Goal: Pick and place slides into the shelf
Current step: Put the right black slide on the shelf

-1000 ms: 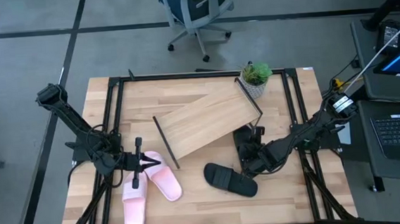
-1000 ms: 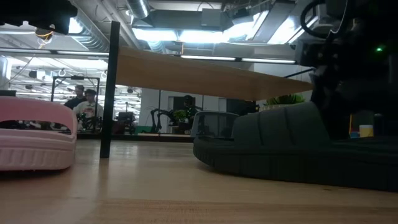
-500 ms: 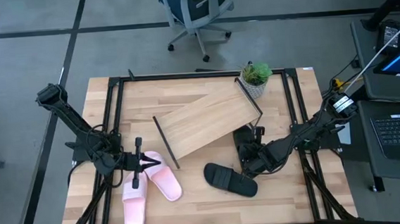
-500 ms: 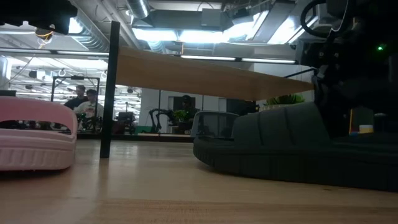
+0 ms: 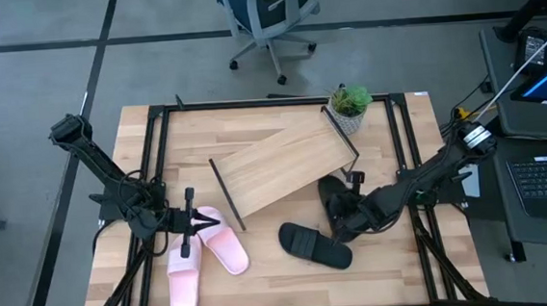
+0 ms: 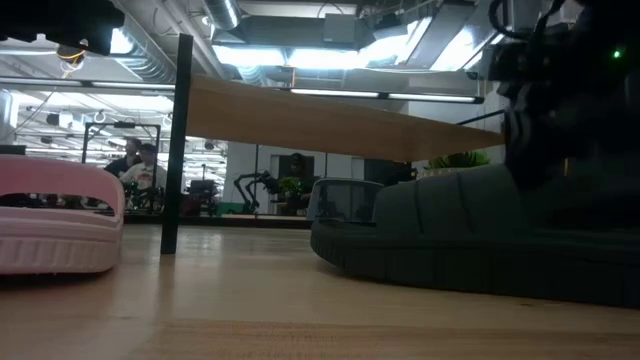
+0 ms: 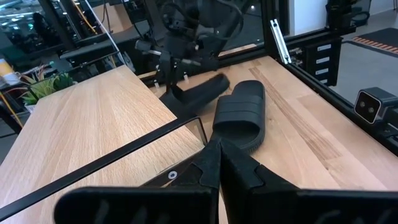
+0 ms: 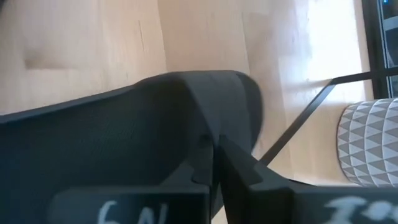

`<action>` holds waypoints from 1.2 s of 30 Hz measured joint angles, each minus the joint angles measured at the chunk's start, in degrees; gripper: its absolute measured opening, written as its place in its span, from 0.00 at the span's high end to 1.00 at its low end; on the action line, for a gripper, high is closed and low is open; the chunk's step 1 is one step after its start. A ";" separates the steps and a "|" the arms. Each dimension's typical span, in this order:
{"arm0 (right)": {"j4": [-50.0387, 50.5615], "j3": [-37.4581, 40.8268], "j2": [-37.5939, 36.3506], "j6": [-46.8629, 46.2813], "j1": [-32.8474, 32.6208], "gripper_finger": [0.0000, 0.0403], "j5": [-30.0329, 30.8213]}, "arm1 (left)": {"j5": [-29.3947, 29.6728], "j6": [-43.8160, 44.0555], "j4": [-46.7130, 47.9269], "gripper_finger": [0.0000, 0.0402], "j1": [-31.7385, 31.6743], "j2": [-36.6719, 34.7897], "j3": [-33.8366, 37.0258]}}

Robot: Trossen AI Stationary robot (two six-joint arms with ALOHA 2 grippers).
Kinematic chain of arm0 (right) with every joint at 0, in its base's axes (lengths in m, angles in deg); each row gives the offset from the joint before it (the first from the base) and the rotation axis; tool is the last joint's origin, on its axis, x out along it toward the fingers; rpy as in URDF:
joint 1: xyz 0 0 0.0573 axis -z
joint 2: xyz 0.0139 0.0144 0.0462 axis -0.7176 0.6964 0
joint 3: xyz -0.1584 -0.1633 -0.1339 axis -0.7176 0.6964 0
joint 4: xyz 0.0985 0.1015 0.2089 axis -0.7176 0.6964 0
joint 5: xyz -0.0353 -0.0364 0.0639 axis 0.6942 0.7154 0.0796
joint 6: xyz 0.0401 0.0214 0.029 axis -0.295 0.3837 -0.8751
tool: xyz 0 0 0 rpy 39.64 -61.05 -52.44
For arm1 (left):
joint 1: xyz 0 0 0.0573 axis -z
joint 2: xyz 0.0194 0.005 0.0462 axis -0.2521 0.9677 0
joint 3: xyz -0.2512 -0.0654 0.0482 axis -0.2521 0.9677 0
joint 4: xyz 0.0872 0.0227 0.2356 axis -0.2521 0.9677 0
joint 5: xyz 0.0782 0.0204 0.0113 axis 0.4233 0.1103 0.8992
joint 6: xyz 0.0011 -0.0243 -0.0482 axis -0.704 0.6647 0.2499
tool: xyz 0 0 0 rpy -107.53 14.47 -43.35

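Two pink slides (image 5: 224, 243) (image 5: 184, 278) lie flat on the table at the near left. My left gripper (image 5: 201, 220) is shut just beyond them and holds nothing. One black slide (image 5: 315, 246) lies flat near the table's middle. My right gripper (image 5: 344, 221) is shut on the other black slide (image 5: 332, 199), just right of it. The shelf (image 5: 284, 164), a slanted wood board on thin black rods, stands farther back. My right gripper pinches a thin edge (image 8: 202, 127) of the black slide between its two fingers; strap or sole, I cannot tell. The fingers come slanting down from the table's right. In the left wrist view the slide (image 7: 196, 93) sits tilted, its lower side near the tabletop.
A potted plant (image 5: 349, 107) stands at the shelf's far right corner. Black frame rails (image 5: 401, 154) run along the table's sides. Bare tabletop lies along the near edge (image 5: 283, 287). People sit in the room beyond the table (image 6: 135, 165).
My right arm has risen a little. The black slide at its gripper now lies more turned and tilted than before. The left arm, the other slides and the shelf have kept still.
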 joint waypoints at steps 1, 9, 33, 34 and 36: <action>0.10 0.00 -0.70 0.01 0.02 0.97 0.01 | 0.00 0.00 0.00 1.00 -0.02 0.00 0.00; 2.10 0.00 -4.85 0.17 0.02 0.97 0.30 | 0.00 0.00 0.02 1.00 0.00 0.00 0.00; 10.56 -8.40 -5.55 -4.62 -8.59 0.97 2.13 | 0.00 0.28 1.86 1.00 0.00 0.00 0.00; 11.31 -9.38 -5.55 -4.66 -9.46 0.97 2.59 | 0.00 0.40 1.88 1.00 0.00 0.02 0.00; 12.08 -10.99 -5.55 -4.63 -10.94 0.97 3.11 | 0.00 0.55 1.86 1.00 -0.01 0.00 0.00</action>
